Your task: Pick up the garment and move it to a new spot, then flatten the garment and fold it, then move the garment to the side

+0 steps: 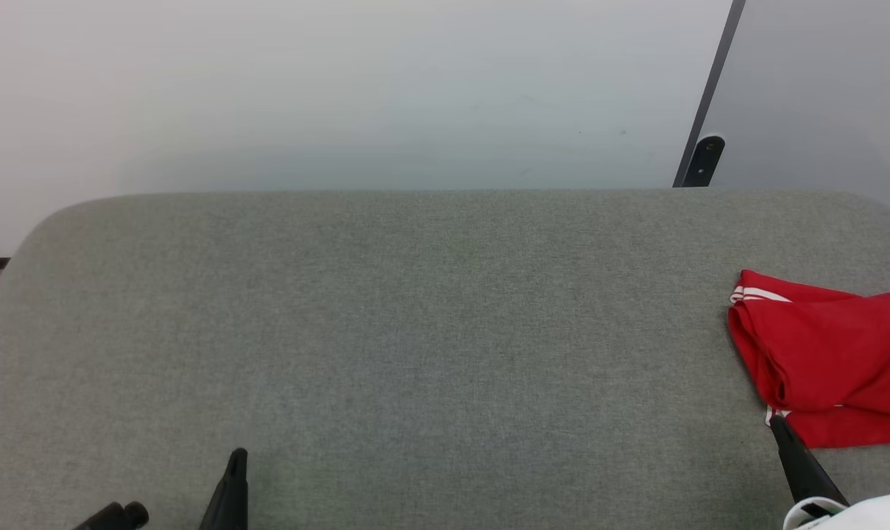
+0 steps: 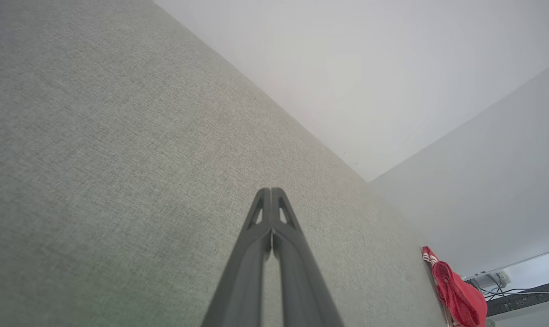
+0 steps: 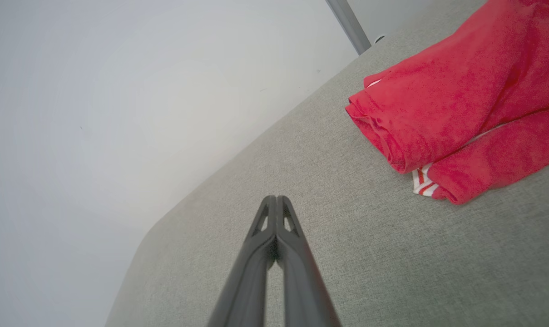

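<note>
grey padded table (image 1: 415, 331) holds the garment (image 1: 827, 353) at its right edge, roughly folded. right gripper (image 1: 776, 421) is just beside the hem, clenched, empty. left gripper (image 2: 270, 190) is well apart, also clenched, empty. prob the last step, garment set aside; next calls for lifting the r arm clear w/o snagging cloth.

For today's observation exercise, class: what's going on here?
A two-armed robot is working at a grey fabric-covered table. The red garment lies in a folded bundle near the table's right side. Neither gripper holds it. The left gripper is shut over bare fabric, and the right gripper, also shut, sits close to the bundle's near corner but apart from it.
</note>
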